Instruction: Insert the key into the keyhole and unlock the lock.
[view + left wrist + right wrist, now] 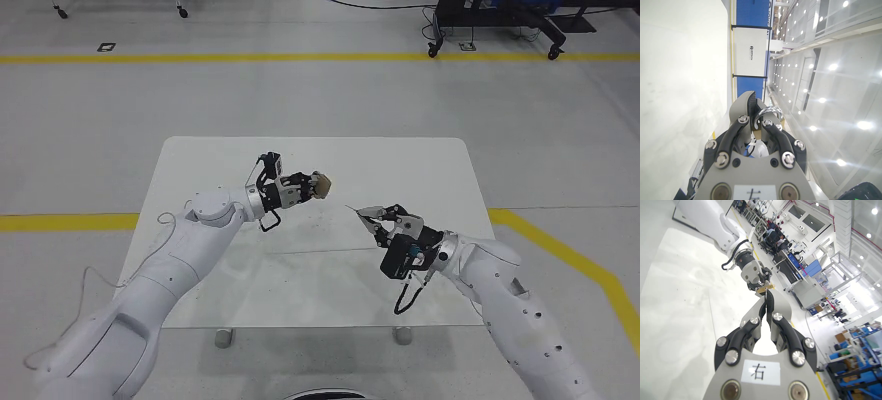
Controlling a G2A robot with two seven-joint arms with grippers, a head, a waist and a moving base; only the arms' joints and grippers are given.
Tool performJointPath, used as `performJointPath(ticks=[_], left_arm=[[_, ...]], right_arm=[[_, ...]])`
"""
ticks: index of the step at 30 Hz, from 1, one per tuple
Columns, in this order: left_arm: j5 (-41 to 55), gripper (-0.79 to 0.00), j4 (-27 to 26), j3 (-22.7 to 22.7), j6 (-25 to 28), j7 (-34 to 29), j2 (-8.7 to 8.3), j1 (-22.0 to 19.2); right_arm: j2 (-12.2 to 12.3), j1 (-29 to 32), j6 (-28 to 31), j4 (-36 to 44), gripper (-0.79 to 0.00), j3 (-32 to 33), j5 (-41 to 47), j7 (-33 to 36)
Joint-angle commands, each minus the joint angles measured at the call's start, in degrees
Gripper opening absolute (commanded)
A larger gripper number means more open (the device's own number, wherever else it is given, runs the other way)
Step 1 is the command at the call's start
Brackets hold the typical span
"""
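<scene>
Over the middle of the smooth white table (300, 270), the left gripper (311, 186) is held with its fingers clamped on the lock (323, 184), a small brass-coloured block that juts from the fingertips toward the other arm. A curved shackle (770, 110) of bright polished metal is seen arching between those fingers in the left wrist view. Further right, across a small gap, the key (357, 210) is gripped by the right gripper (372, 214), whose ribbed black pads (770, 307) are pressed together on its head. The key is a thin silvery sliver; its long axis runs from the right fingertips toward the lock, tip aimed at the brass body, and from above it is seen stopping short of it
</scene>
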State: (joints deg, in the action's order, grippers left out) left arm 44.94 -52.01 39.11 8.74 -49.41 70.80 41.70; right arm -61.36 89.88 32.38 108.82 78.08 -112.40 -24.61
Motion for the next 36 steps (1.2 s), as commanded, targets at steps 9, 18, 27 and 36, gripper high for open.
performJointPath(ticks=[9,18,27,36], left_arm=[[-1.2,-0.785,0.4,-0.3,-0.3,0.5,0.58,-1.3],[-6.5,-0.785,-3.9,0.1,-0.7,3.8,0.18,-1.0],[-3.1,-0.785,-8.4,4.3,-12.5,0.9,-1.01,1.7],[-1.3,-0.785,-6.8,4.4,-17.3,-0.6,-0.05,1.5]], right_arm=[[0.2,2.2,0.1,2.0,-0.785,1.5,1.6,-0.6],[0.2,2.2,0.1,2.0,-0.785,1.5,1.6,-0.6],[0.4,1.8,-6.2,10.7,-0.785,-1.4,-19.1,19.3],[-0.1,1.5,-5.7,17.8,-0.785,-12.3,-42.8,35.0]])
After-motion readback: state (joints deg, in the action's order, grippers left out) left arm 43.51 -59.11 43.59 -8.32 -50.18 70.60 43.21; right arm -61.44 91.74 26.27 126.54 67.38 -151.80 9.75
